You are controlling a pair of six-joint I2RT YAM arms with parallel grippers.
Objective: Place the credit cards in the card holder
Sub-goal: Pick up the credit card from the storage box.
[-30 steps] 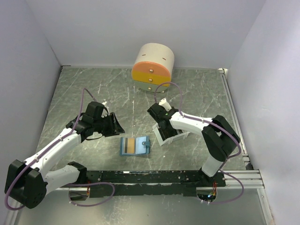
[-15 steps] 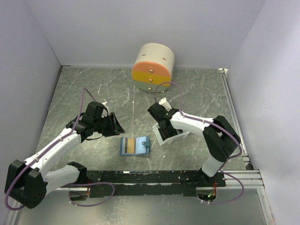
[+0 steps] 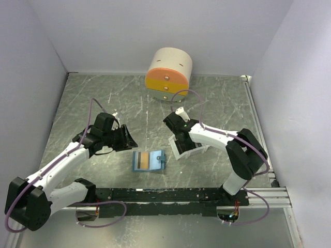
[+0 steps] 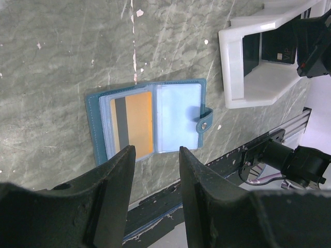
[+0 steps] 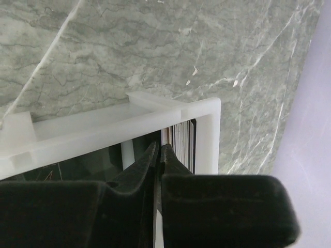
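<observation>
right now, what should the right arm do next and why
Probably lift the right tool straight up from the white tray. Its jaws look shut beside the upright cards, though a pinched card isn't clearly visible. The card holder lies open with a free pocket.

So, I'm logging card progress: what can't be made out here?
Right wrist view: whether the right gripper pinches a card; its near-shut jaws hide the gap.
Top view: what the white tray holds, under the right arm.
Left wrist view: cards behind the orange card in the card holder.
</observation>
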